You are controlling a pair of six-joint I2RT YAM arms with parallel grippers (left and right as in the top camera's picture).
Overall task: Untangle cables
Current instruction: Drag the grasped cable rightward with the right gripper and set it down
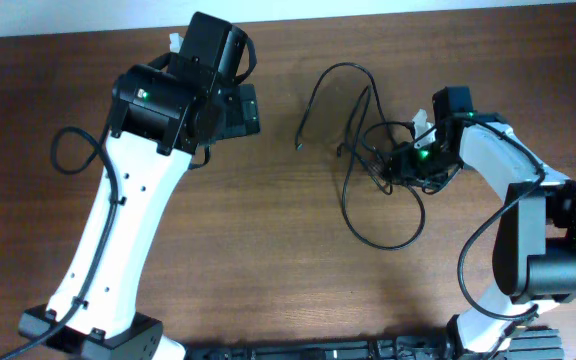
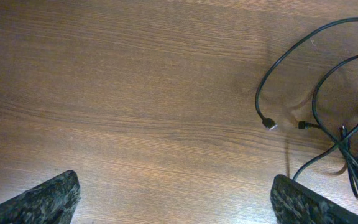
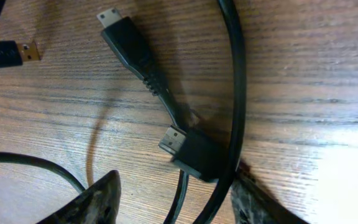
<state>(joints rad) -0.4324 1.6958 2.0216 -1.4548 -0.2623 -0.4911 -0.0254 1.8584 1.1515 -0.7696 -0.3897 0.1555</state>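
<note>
Shows a reddish-brown wooden table (image 1: 268,250) with fine grain running side to side, filling nearly all of the overhead view and the whole of both wrist views. Ends at the far edge against a pale strip (image 1: 58,15) along the top of the overhead view. Catches a whitish glare (image 3: 347,180) at the lower right of the right wrist view, under even, soft light elsewhere.

Cables (image 1: 383,246) — thin, black, several strands crossing in a loose tangle right of centre in the overhead view. One long loop arcs out leftward, its free plug (image 2: 270,124) lying apart. Close up — an angled plug (image 3: 129,40), metal-tipped; its cord meets a second plug (image 3: 191,152) beside a thicker strand (image 3: 235,93).
</note>
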